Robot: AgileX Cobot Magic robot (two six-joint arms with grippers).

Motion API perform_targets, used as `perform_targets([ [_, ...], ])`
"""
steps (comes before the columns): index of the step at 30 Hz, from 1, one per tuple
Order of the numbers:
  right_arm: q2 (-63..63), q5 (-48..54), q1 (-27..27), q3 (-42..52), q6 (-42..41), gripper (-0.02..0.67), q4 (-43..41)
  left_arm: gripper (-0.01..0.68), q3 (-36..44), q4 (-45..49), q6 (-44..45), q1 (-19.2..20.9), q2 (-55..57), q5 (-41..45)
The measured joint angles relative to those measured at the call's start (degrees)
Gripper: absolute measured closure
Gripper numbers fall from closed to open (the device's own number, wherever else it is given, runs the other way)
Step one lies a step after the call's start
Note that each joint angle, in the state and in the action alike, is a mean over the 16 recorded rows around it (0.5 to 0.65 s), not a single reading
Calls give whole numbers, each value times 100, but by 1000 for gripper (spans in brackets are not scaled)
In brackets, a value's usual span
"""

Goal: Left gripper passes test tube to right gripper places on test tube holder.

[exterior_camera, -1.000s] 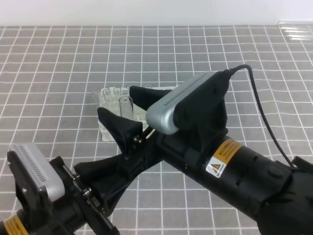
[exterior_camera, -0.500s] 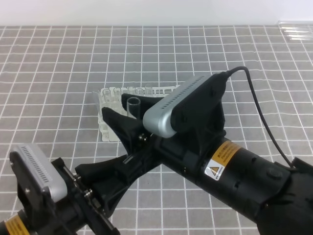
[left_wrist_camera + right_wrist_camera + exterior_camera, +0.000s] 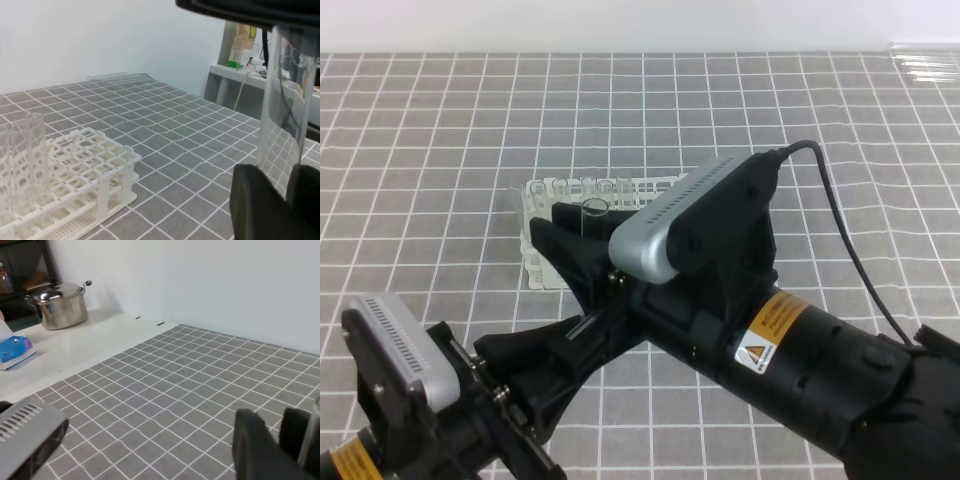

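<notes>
The test tube (image 3: 595, 209) stands upright above the table, its open rim showing just in front of the test tube holder (image 3: 536, 196), a white rack with several tubes in it. My right gripper (image 3: 582, 235) comes from the right under its silver-grey cover, jaws closed around the tube's upper part. My left gripper (image 3: 578, 335) reaches up from the bottom left and grips the tube lower down. In the left wrist view the test tube (image 3: 287, 100) rises between two black fingers (image 3: 260, 205), beside the test tube holder (image 3: 95, 165).
Spare clear tubes (image 3: 925, 65) lie at the table's far right corner. The right arm's cable (image 3: 850, 220) loops over the grid mat. A steel pot (image 3: 60, 305) and a blue item (image 3: 15, 350) sit on a white counter beyond the mat.
The right gripper's jaws, wide open a second ago, have closed around the tube. The right arm has shifted slightly left and down. The left arm has barely moved.
</notes>
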Motion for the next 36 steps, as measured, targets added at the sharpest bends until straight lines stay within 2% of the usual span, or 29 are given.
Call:
perform_targets([
  [8, -12, 20, -21, -1, -80, 562, -7, 426, -1, -8, -127, -1, -26, -8],
  [11, -57, 82, -30, -1, -186, 563, 20, 407, -2, 64, -227, -2, -101, 11],
  [14, -147, 184, -39, -1, -394, 563, 154, 433, -2, 216, -412, -2, -271, 103],
  [19, -379, 476, -39, -1, -970, 563, 633, 520, -2, 700, -822, -2, -806, 515],
  [26, -703, 994, -39, -1, -1974, 563, 1527, 642, 3, 1843, -2027, -3, -2084, 1830],
  [32, -817, 1304, -39, 2, -2468, 563, 2018, 671, 133, 2911, -3246, -4, -3354, 3054],
  [36, -824, 1398, -39, 5, -2552, 563, 2106, 672, 388, 3384, -3959, -6, -4038, 3535],
])
